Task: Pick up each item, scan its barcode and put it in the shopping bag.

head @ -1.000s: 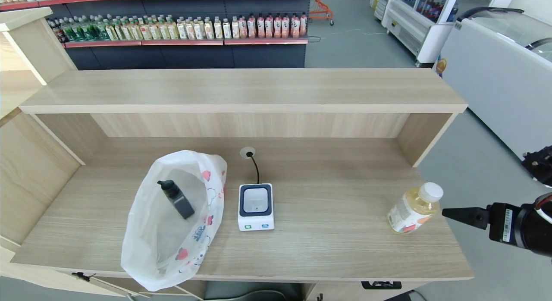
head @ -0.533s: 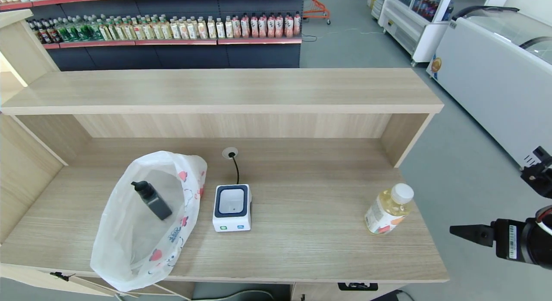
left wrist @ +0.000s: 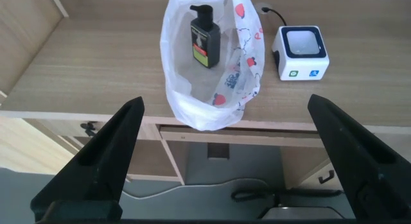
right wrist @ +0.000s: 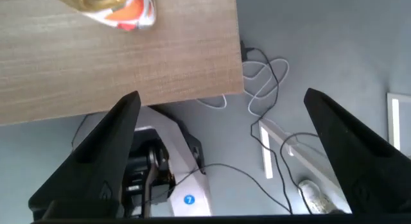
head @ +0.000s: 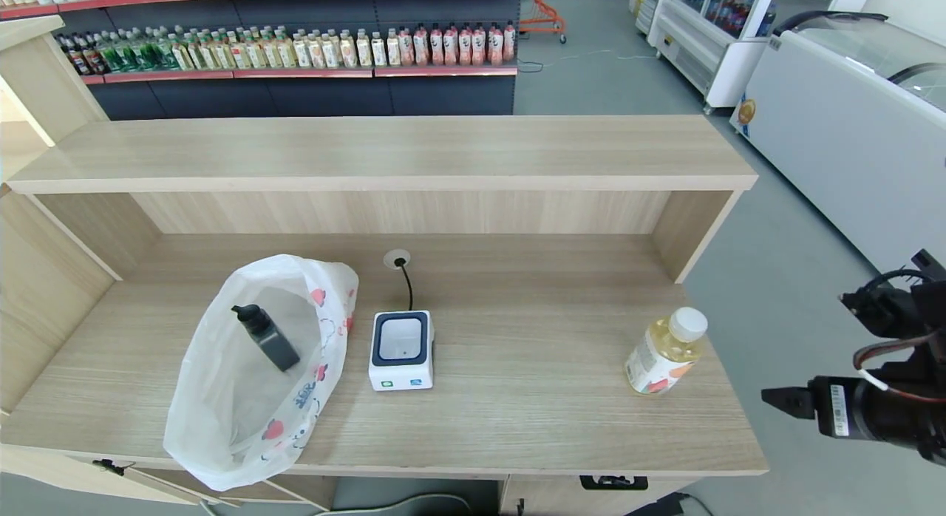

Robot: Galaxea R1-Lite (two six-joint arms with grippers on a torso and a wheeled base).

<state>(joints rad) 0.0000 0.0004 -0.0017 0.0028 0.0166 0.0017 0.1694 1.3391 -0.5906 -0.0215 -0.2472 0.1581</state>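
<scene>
Drink bottle (head: 665,351), yellowish liquid, white cap, label with orange on it: I see it standing cap-up on the wooden counter (head: 532,420), close to the right-hand edge and well apart from everything else. Nothing is touching it.

Right gripper (head: 774,398) is off the counter, out past that right edge over the grey floor, near the bottle but clear of it. My right wrist view has both fingers spread wide with nothing between them, so its jaws are open and empty. Only the bottle's bottom end pokes in at the counter corner there.

Barcode scanner (head: 401,350), a white box with a dark-framed window on top, sits mid-counter. Its black cable (head: 406,285) runs back to a round grommet in the counter top.

Shopping bag (head: 244,398), white plastic with red heart prints, lies just beside the scanner on its left, mouth open, bottom end hanging over the front edge. A dark pump bottle (head: 264,339) is inside it, lying tilted with the pump head toward the back.

Left gripper (left wrist: 225,163) is off the counter's front side, facing the bag. Its fingers are far apart and hold nothing.

A raised ledge runs along the back of the counter. Behind it are store shelves (head: 295,54) lined with drink bottles, and chest freezers (head: 835,124) stand at the right. Loose cables (right wrist: 263,89) lie on the floor under the counter corner.
</scene>
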